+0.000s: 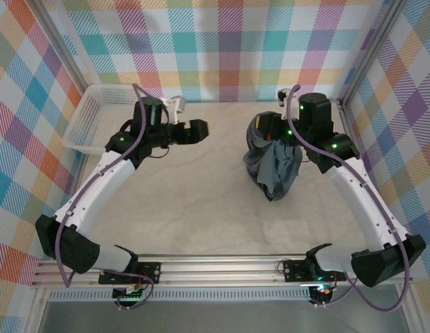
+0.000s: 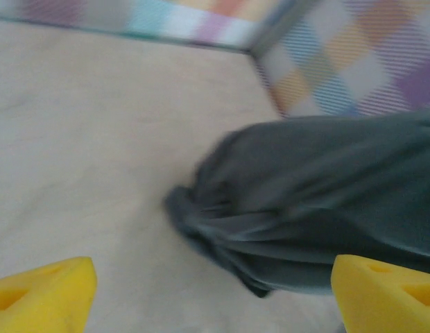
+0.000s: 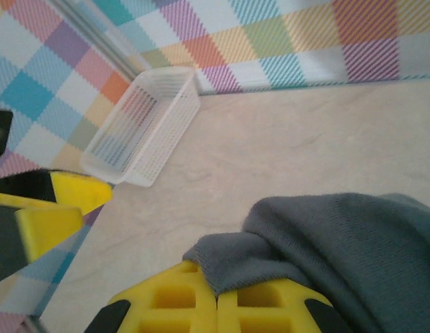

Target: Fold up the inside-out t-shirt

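Seen from above, two white arms reach over a pale bench (image 1: 201, 215) walled with checked cloth. A white mesh basket (image 1: 80, 121) sits in the far left corner. The inside-out t-shirt (image 1: 270, 170), dark slate grey, is a bunched heap at the right of the bench, directly under the right end effector (image 1: 268, 133). The cloth and the black wrist housing hide the fingers from this camera, so the grip cannot be read here.

The right wrist camera supplies it. The two yellow fingertips of the right end effector (image 3: 216, 303) are pressed together, with a fold of the grey t-shirt (image 3: 354, 243) pinched between them. The rest of the cloth spreads to the right and runs off the frame. Beyond it stand the basket (image 3: 142, 121) and, at the left edge, a cut-off yellow and black shape too partial to name with certainty.

The left end effector (image 1: 200, 130) hovers above the bench, well apart from the shirt and pointing toward it. Its own camera shows its yellow fingertips (image 2: 41, 291) spread wide at the bottom corners, with nothing between them. Ahead and to the right lies the t-shirt (image 2: 319, 208), gathered into creases. This view is blurred, so seams and any tag cannot be made out. The shirt's lowest folds seem to reach the bench (image 2: 97, 139), though contact is not certain.
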Robot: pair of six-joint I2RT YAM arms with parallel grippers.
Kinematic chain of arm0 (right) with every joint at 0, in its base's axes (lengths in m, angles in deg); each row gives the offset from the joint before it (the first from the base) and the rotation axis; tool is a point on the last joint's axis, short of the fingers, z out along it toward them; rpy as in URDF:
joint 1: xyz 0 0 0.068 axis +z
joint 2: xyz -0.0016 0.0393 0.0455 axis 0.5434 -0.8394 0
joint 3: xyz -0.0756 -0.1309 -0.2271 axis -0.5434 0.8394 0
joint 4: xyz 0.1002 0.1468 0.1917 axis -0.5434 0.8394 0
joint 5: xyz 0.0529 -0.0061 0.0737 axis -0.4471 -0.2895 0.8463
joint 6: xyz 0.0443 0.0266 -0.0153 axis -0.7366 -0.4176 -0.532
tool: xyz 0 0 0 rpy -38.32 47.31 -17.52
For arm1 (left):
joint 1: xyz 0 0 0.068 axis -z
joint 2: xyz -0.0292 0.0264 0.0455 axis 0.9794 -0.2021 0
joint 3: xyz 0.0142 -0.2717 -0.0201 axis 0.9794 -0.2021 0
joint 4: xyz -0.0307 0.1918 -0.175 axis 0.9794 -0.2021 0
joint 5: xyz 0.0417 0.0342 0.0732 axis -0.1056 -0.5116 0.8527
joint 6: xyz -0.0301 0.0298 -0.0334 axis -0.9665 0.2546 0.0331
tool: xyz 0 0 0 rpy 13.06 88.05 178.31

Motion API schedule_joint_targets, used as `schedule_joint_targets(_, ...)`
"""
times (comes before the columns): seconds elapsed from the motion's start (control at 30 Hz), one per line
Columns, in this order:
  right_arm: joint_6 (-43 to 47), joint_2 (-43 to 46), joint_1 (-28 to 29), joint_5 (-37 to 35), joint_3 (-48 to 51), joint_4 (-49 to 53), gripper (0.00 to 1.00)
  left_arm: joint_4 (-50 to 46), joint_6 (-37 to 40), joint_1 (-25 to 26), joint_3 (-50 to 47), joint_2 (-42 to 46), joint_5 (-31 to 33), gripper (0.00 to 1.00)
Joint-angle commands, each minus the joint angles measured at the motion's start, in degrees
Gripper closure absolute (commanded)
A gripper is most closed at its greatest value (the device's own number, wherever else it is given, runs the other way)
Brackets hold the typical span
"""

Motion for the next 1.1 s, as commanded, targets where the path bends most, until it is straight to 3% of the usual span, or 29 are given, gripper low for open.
schedule_joint_targets(0.0, -2.38, 0.07, 0.04, 7.32, -1.06, -6.55, 1.00, 1.01, 4.80, 5.36, 4.34, -7.00, -8.79, 0.10)
schedule_joint_targets(0.1, -2.39, -0.03, 0.04, 10.09, -1.73, -6.48, 1.00, -2.63, 7.43, 8.74, 10.83, -14.41, -2.76, 0.11)
schedule_joint_targets(0.17, -2.56, 0.28, -0.02, 10.70, -2.26, -5.67, 1.00, -4.43, 6.41, 9.16, 14.61, -18.62, 3.90, 0.17)
schedule_joint_targets(0.23, -2.83, 0.71, 0.04, 10.94, -2.61, -4.55, 1.00, -2.83, 4.51, 8.89, 15.02, -20.39, 7.11, 0.37)
schedule_joint_targets(0.33, -3.21, 1.86, -0.54, 6.33, -2.46, -1.06, 1.00, -0.92, 3.20, 8.35, 15.41, -21.27, 6.64, 0.92)
schedule_joint_targets(0.37, -3.79, 2.65, -1.47, 3.37, -1.93, 0.68, 1.00, -1.53, 2.79, 8.14, 15.52, -20.94, 8.32, 1.00)
schedule_joint_targets(0.47, -7.62, 6.36, -8.16, 0.54, 4.47, 3.38, 1.00, -4.56, -1.24, 4.49, 14.84, -18.36, 10.02, 1.00)
schedule_joint_targets(0.6, -3.50, 9.74, -12.69, -2.41, 20.97, 3.50, 1.00, 0.29, -8.84, -0.28, 11.09, -12.14, -2.62, 1.00)
schedule_joint_targets(0.7, -0.64, 6.99, -12.54, 3.46, 30.17, 3.11, 1.00, -5.10, -8.43, 0.67, 14.95, -12.48, -9.70, 1.00)
schedule_joint_targets(0.8, -1.71, 8.13, -12.37, 9.95, 32.45, 2.09, 0.99, -9.23, -5.96, 3.12, 15.40, -12.38, -9.46, 1.00)
schedule_joint_targets(0.83, -1.33, 9.50, -12.22, 10.58, 32.22, 1.59, 0.93, -10.14, -4.62, 3.92, 15.21, -12.35, -8.95, 1.00)
schedule_joint_targets(0.9, 0.09, 12.93, -11.38, 8.77, 29.95, 0.96, 0.58, -10.74, -3.35, 5.37, 14.53, -12.82, -9.04, 1.00)
schedule_joint_targets(0.93, 0.86, 13.87, -10.77, 7.89, 28.69, 0.44, 0.46, -10.74, -3.56, 5.82, 14.39, -13.40, -9.02, 1.00)
schedule_joint_targets(1.0, 3.56, 14.50, -8.03, 7.49, 25.69, -1.57, 0.34, -10.69, -4.55, 6.66, 14.50, -14.68, -7.63, 1.00)
schedule_joint_targets(1.07, 6.63, 13.07, -3.59, 5.77, 22.80, -2.29, 0.32, -10.49, -5.81, 7.18, 15.18, -15.52, -6.75, 1.00)
